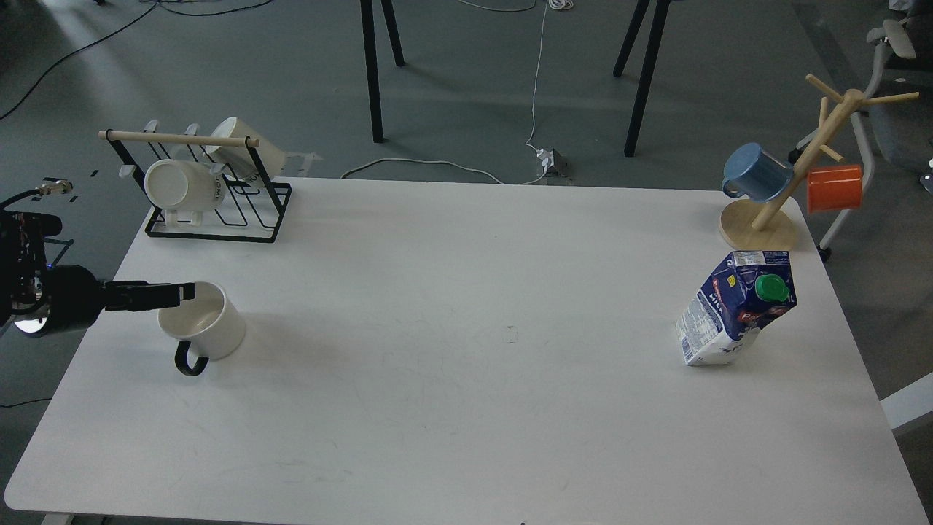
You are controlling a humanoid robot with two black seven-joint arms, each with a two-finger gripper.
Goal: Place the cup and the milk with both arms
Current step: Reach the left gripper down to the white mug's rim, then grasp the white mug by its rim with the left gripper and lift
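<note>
Cup (208,326): cream-white mug w/ black loop handle, stood upright on the white table (452,408), left side near the left edge. Long axis vertical, mouth up; handle pointed toward the near edge.

Left gripper (182,292) came in slanting downward from the left; tips sat at the cup's rim on its left side. Dark fingers overlapped, so whether spread or pinched on the rim can't be told. Right gripper not in view.

Milk carton (736,308): dark blue & white gable-top w/ green screw cap (771,287), right side of the table, well apart from the cup. Its long axis leaned in the view, top toward the right; cap faced the viewer. Red label marks visible; "MIL…" partly legible on the side, remaining print too small to read.

Open room: wide bare tabletop betw. cup & carton, also along the near edge.

Back-left corner: black wire rack (219,211) w/ wooden rail, holding two white mugs (182,187) lying on their sides; dark lettering, unreadable. Back-right corner: wooden mug tree (791,182) carrying a blue mug (754,172) & an orange mug (834,187).
</note>
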